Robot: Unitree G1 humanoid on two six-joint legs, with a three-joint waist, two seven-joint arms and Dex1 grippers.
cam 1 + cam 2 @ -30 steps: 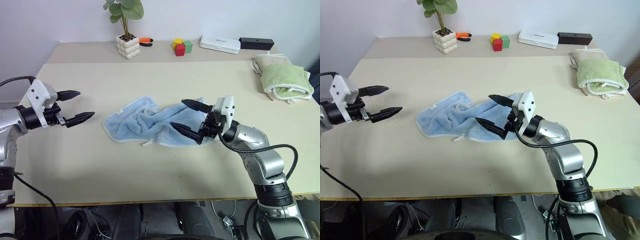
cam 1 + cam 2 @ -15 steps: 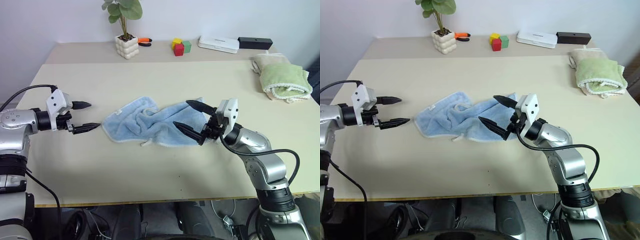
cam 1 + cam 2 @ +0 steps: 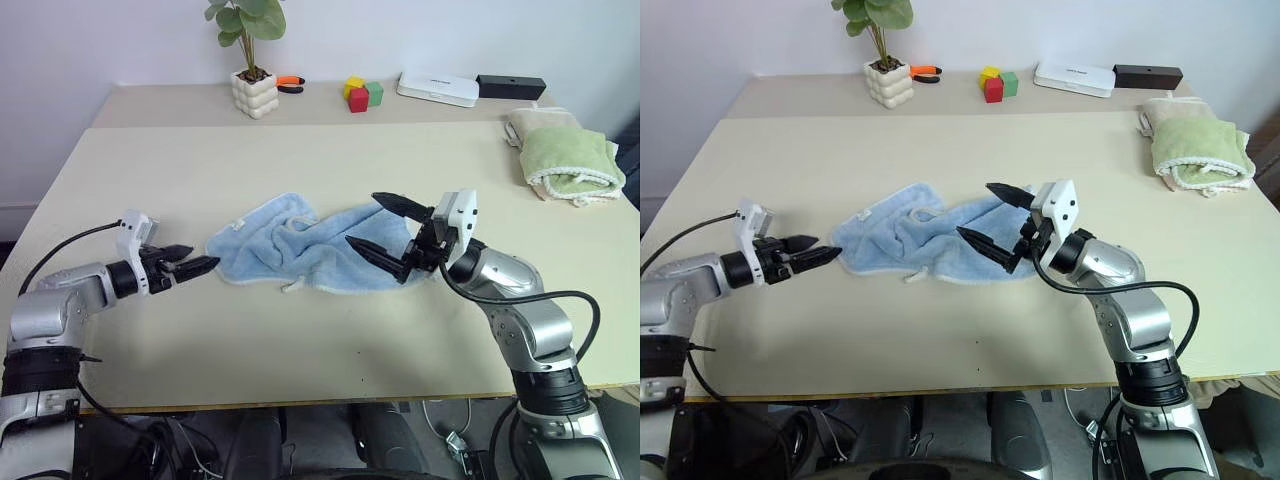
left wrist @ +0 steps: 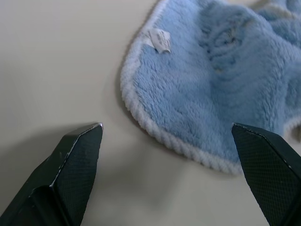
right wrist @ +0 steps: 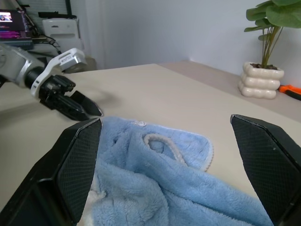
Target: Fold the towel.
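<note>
The left gripper has dropped to the table, jaws wide and empty, tips just beside the crumpled light blue towel at mid-frame. The right gripper, open and empty, hovers over its right end.

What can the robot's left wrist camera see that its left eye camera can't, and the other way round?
Left wrist view: up close, the towel's small white tag and the ropey whitish edging of its rounded corner.

Left eye view: the whole table, the right gripper open above the towel's other end, a potted plant, coloured blocks and a folded green towel.

Both: the crumpled blue towel lying flat and the left gripper open just beside its corner.
</note>
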